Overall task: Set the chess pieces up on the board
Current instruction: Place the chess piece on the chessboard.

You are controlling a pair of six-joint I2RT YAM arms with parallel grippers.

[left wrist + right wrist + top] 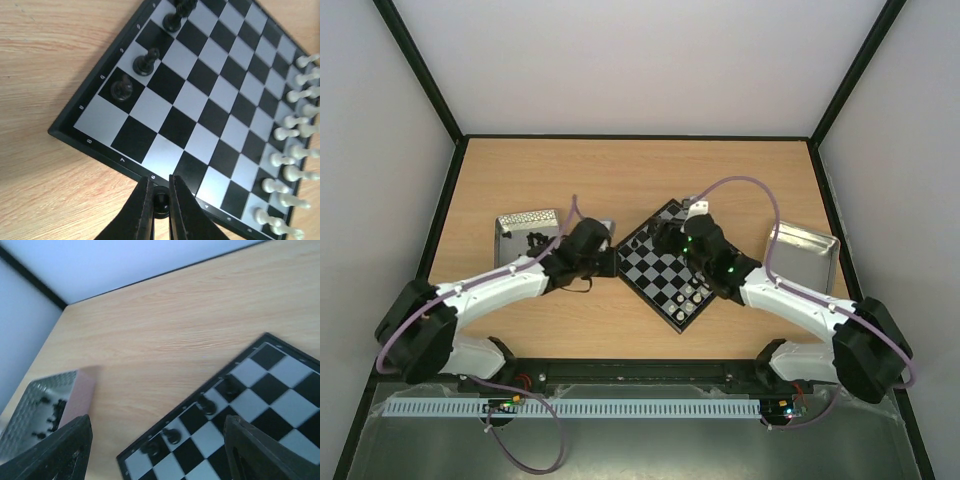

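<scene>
Top view: the board [655,270] sits centrally on the table [520,170]. Left wrist: left gripper [160,186] pinches 1 black piece [160,201] above the board's edge; I'd centre it before lowering. Right wrist: right gripper [157,450] wide, empty

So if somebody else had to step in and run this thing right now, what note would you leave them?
The left pincer is shut on a black piece, at the rim of the board.
The right pincer is open and holds nothing, above the board's far corner.
Done: the white pieces stand in two rows along one edge, and a few black pieces stand along the opposite edge.
Left: seat the held piece, then bring over the loose pieces lying in the left tray.
</scene>
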